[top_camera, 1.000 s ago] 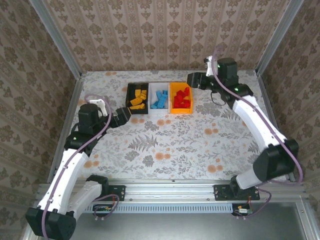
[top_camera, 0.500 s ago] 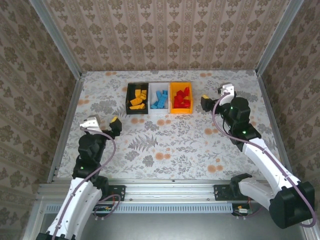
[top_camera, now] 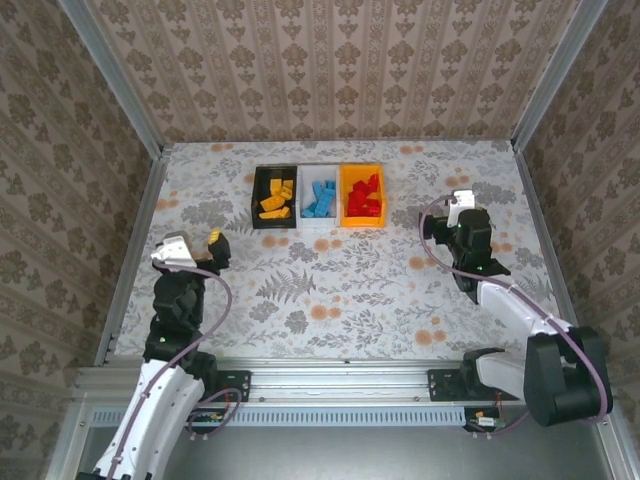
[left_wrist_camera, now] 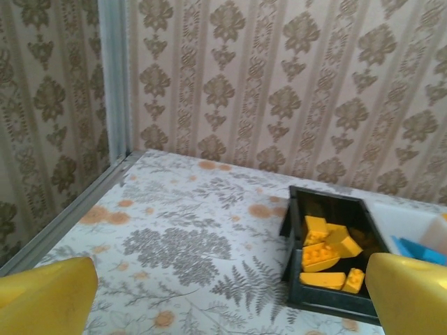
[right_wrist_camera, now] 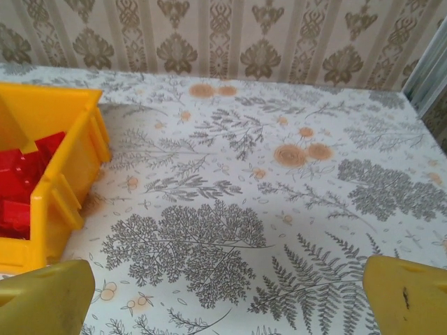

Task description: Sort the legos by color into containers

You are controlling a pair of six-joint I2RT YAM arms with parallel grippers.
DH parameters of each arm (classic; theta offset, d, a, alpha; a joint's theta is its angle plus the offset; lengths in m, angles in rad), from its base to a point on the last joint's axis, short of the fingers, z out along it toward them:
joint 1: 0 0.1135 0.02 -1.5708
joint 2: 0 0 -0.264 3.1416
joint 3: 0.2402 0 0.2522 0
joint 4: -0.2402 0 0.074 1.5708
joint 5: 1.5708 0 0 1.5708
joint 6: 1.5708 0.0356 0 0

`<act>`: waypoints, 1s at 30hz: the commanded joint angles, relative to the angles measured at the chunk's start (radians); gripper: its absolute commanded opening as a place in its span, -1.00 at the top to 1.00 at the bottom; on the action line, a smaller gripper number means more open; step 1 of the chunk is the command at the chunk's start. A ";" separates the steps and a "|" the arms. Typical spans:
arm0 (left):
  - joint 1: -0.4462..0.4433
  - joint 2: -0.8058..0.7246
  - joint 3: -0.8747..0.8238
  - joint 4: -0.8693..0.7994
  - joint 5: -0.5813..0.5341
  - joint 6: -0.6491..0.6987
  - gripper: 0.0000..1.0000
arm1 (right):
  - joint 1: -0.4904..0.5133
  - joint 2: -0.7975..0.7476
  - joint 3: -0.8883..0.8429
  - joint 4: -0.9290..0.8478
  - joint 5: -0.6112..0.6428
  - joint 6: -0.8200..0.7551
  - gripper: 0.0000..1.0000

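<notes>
3 bins point(top_camera: 320, 223) hold sorted legos point(top_camera: 320, 204); patterned table point(top_camera: 330, 285), wallpapered walls point(top_camera: 330, 60) around.

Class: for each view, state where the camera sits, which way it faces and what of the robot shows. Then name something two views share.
Top external: above and behind the arms, looking down at the table; both arms, left gripper, right gripper.
Left wrist: on the left wrist, facing the black bin and back wall; yellow fingers at bottom corners.
Right wrist: on the right wrist, facing the orange bin and back wall; own fingers at bottom corners.
Shared: top and left wrist both show yellow bricks.
</notes>
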 commanded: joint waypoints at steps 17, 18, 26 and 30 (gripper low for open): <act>0.179 0.657 0.102 0.328 0.051 0.184 -1.00 | -0.052 0.169 -0.020 0.198 -0.056 0.033 -1.00; 0.192 0.703 0.104 0.360 0.068 0.176 -0.99 | -0.054 0.170 -0.023 0.201 -0.057 0.036 -1.00; 0.215 0.934 0.152 0.494 0.129 0.223 -0.99 | -0.063 0.184 -0.029 0.215 -0.065 0.050 -1.00; 0.219 1.001 0.146 0.550 0.145 0.223 -0.99 | -0.066 0.194 -0.030 0.219 -0.068 0.054 -1.00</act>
